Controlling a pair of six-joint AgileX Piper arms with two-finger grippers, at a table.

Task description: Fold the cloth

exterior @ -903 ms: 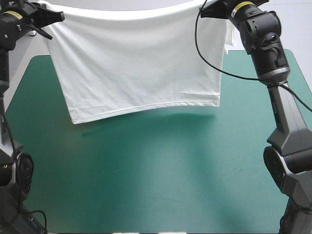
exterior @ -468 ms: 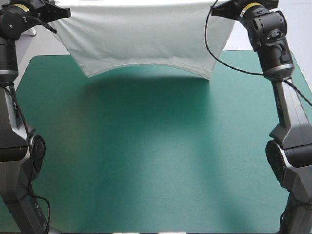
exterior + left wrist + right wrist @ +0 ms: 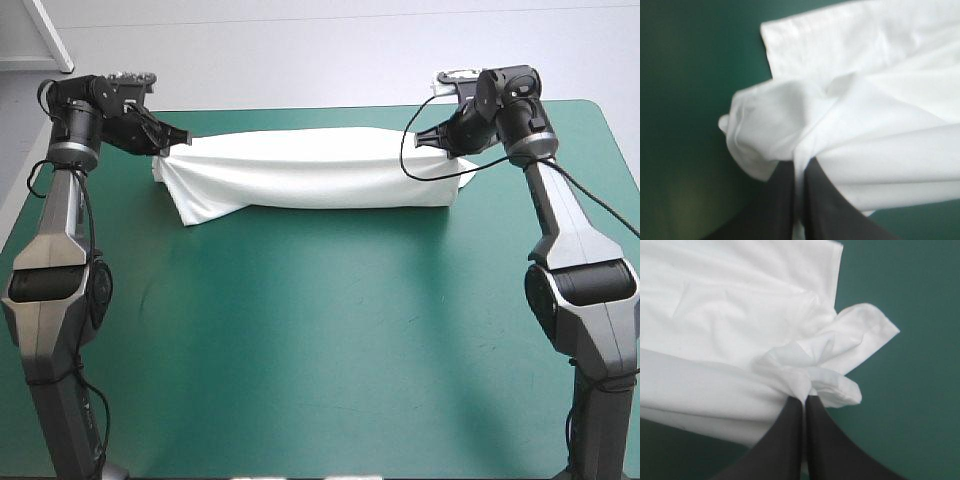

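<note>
The white T-shirt (image 3: 315, 180) hangs as a long band over the far part of the teal-green table, stretched between both grippers. My left gripper (image 3: 180, 139) is shut on the T-shirt's left end, low over the table. At the band's right end my right gripper (image 3: 428, 140) is shut on the T-shirt too. In the left wrist view the black fingers (image 3: 782, 200) pinch bunched white T-shirt (image 3: 850, 115) fabric. The right wrist view shows the fingers (image 3: 790, 445) meeting on a gathered T-shirt (image 3: 740, 340) corner, with a sleeve flap just ahead of them.
The teal-green table (image 3: 320, 340) stretches wide and bare in front of the T-shirt. The table's far edge runs just behind the band.
Earlier the T-shirt hung high, spread between the raised grippers. Both arms have come down and forward, lowering it toward the table in a long band. Both grips stay on it.
</note>
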